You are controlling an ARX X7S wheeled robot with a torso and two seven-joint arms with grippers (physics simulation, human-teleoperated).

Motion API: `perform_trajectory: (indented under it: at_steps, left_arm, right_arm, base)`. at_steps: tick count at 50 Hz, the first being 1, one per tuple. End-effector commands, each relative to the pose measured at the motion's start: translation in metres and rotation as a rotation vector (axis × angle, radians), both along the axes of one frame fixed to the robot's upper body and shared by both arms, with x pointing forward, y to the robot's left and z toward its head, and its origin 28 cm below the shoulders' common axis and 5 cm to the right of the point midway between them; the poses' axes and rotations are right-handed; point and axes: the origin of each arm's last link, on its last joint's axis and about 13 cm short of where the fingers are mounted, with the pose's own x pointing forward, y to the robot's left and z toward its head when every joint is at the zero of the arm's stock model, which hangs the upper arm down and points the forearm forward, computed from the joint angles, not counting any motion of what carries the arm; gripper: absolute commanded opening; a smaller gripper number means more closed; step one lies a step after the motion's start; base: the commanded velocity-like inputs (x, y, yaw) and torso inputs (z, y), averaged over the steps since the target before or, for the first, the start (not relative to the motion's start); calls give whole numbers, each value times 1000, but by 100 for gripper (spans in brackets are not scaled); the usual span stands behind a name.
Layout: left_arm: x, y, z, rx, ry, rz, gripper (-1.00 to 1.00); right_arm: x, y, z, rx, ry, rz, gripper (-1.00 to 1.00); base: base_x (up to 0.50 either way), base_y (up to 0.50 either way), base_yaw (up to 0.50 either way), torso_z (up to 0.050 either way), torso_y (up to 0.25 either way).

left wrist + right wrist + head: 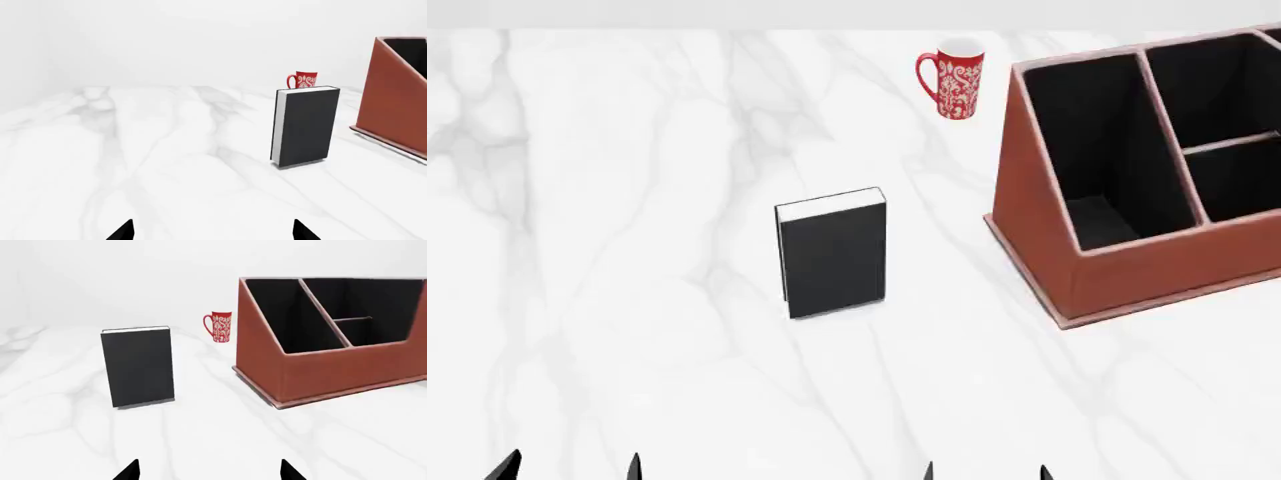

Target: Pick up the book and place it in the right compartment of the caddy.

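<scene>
Both your hands, left hand and right hand, sit released; the book stands upright ahead, between them, well apart.

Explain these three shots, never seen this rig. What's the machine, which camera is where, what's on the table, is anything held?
It is a simulated wheeled robot with two arms, each ending in jaws, driven remotely by a person. One picture comes from a camera on its head, looking down over the table; the other two come from cameras near each arm's jaws.

On the white marble table a black book stands upright. To its right sits a reddish-brown caddy with black, divided compartments. A red patterned mug stands farther back, between them.

The dark tips at the bottom of the head view are the left gripper and right gripper. Both are open and hold nothing. The book is untouched.
</scene>
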Motion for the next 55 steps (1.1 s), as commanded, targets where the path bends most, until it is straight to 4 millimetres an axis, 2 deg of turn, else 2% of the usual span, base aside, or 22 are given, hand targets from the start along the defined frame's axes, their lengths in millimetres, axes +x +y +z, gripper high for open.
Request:
perform_trajectory:
  at_steps: [1, 23, 46, 55]
  left_arm:
    - [0, 0, -2, 11, 7, 1, 100]
    - [0, 0, -2, 34, 4, 11, 100]
    - [0, 0, -3, 46, 3, 16, 100]
    - [-1, 0, -3, 47, 1, 17, 100]
  right_arm:
    - [-1, 1, 1, 3, -10, 4, 100]
    - [-5, 2, 4, -9, -21, 37, 100]
    - [-5, 2, 4, 6, -6, 41, 100]
    - [-5, 2, 4, -6, -14, 33, 100]
  base:
    - [0, 0, 0, 0, 0]
    - [0, -9, 0, 0, 0]
    - [23, -495, 0, 0, 0]
    - [0, -81, 0, 0, 0]
